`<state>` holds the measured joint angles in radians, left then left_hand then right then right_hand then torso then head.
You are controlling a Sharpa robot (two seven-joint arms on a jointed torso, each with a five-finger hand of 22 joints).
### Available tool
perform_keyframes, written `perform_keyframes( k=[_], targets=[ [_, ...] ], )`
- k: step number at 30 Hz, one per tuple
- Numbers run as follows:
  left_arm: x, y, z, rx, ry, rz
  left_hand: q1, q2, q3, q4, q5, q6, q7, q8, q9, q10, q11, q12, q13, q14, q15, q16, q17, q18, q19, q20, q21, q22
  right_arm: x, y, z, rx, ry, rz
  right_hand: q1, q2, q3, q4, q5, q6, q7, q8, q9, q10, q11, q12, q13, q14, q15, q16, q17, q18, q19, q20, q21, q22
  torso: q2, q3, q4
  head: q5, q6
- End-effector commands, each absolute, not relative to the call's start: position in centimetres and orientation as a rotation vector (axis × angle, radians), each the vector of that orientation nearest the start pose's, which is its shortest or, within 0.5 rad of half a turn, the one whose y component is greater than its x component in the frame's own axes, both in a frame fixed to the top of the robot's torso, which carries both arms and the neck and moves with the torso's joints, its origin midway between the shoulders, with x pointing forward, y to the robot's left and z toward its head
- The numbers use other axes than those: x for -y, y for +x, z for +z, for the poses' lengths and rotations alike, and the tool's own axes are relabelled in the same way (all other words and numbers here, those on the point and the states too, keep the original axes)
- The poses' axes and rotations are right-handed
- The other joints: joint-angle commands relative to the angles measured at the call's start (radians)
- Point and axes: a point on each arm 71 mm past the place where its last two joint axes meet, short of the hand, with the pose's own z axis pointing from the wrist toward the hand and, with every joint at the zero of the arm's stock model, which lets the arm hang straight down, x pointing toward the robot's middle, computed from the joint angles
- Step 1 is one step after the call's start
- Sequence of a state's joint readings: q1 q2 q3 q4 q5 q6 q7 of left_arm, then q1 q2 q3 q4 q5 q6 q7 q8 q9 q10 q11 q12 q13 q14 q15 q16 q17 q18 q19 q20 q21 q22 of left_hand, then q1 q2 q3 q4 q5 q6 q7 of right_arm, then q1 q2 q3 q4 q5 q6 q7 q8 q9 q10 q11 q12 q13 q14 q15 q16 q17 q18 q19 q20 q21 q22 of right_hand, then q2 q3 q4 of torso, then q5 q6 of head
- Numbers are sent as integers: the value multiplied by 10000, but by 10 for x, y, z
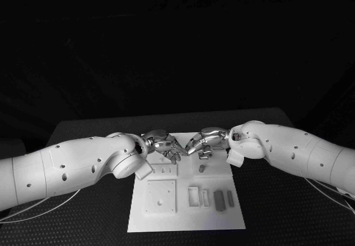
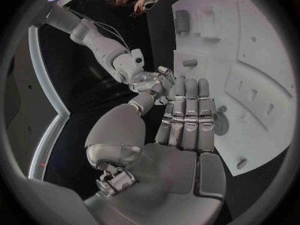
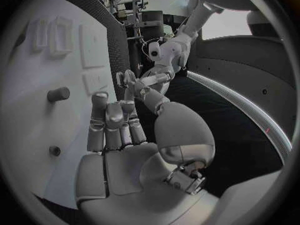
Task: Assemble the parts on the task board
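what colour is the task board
White, plain and unpatterned; the task board shows best in the head view, against the black table.

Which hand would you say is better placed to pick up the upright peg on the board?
Probably the right hand: the upright peg stands just below it, while the left hand hovers farther over. Both look empty.

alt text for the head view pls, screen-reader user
Two white arms meet over the far end of the white rectangular task board, silver left hand and right hand almost touching. Small dark grey parts lie at the board's near right.
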<state>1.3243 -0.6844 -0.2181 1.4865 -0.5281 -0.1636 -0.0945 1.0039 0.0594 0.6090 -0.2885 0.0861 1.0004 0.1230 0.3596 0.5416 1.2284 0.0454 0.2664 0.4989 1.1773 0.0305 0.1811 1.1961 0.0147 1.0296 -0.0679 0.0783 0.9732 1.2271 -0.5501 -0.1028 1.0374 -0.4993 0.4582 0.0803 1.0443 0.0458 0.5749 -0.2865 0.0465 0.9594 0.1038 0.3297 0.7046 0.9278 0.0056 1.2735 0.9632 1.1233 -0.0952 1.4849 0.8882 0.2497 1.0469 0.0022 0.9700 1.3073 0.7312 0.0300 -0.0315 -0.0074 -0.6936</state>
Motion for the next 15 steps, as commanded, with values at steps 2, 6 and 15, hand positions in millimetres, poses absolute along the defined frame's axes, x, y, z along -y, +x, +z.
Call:
perform_keyframes(
  k=[2,6,15],
  targets=[
    [-139,481,-211,-21093,-5479,-10910,-144,3,74,-13,272,340,-271,99,424,106,-35,91,57,81,-31,92,49,-147,82,-23,46,64,170,534,-235,-22808,5088,14357,-591,-683,-317,162,41,-361,183,-311,273,-145,70,-102,-32,-100,18,-95,-33,121,-10,38,-53,131,2,9,-1,23,24],
    [-143,482,-212,-21067,-5621,-10725,-240,-153,113,-33,1004,446,-327,131,550,199,-96,192,128,97,-55,127,108,-147,79,-51,53,168,179,536,-235,-22617,5472,14366,-1361,-1381,-668,481,26,-584,318,-514,184,-403,213,-249,-85,-338,166,-308,-106,119,-237,114,-269,55,0,2,5,41,30],
    [-149,484,-213,-21030,-5873,-10423,-395,-244,118,-26,1411,584,-393,163,651,295,-155,264,176,126,-75,160,154,-146,98,-69,67,266,203,545,-233,-21491,6445,13800,-1946,-1837,-709,850,37,-742,399,-690,127,-650,291,-378,-169,-568,242,-503,-179,121,-446,177,-510,-22,-3,23,-16,96,83]
  ],
)
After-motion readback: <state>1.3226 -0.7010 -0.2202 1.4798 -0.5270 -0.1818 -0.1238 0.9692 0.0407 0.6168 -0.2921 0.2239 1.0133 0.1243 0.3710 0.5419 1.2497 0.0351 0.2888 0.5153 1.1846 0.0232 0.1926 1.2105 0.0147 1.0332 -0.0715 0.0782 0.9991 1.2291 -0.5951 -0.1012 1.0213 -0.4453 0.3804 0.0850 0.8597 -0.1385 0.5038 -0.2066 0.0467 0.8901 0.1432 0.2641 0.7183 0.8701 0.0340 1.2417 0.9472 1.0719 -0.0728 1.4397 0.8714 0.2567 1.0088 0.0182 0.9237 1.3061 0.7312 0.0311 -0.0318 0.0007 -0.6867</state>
